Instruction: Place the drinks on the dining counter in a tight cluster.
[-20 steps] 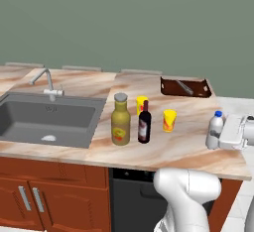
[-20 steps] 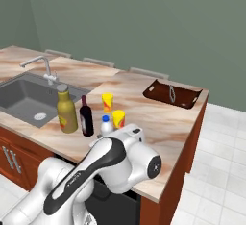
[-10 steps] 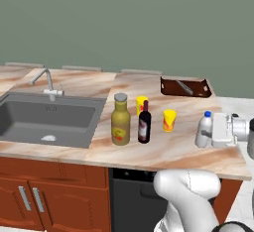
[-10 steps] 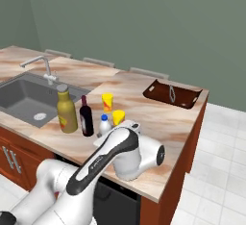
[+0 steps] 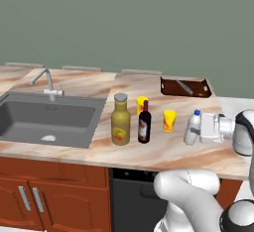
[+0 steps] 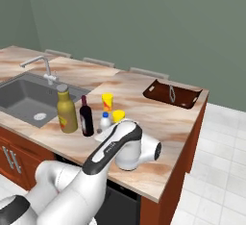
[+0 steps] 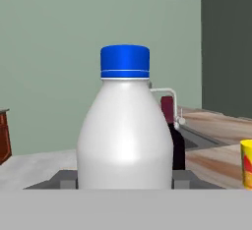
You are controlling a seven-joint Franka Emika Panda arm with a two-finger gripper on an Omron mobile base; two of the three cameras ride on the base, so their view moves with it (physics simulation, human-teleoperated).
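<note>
On the marbled dining counter (image 5: 163, 154), toward its right side, the small white bottle (image 5: 192, 127) with a blue cap stands upright between the fingers of the end effector (image 5: 198, 131), which reaches in level from the right. The hand view puts that white bottle (image 7: 125, 133) dead centre and very near, with a dark finger tip (image 7: 66, 179) hard against each flank of its body, so the end effector is closed around the bottle. From these pictures it cannot be told whether the bottle's base rests on the counter or rides just above it.

Left of the held bottle, a short yellow cup (image 5: 169, 120) stands near it. Further left is the dark wine bottle (image 5: 144, 123) with a pale label, and just beside that the fat olive-yellow bottle (image 5: 120, 120) with a grey cap; these two stand close together, near the right edge of the dark grey sink (image 5: 44, 119). A second yellow cup (image 5: 141, 104) stands behind the wine bottle. A brown tray (image 5: 185, 87) lies at the back of the counter, well apart from the bottles. From the right base view the white bottle (image 6: 104, 121) shows just over the arm, near the wine bottle (image 6: 86, 117).
</note>
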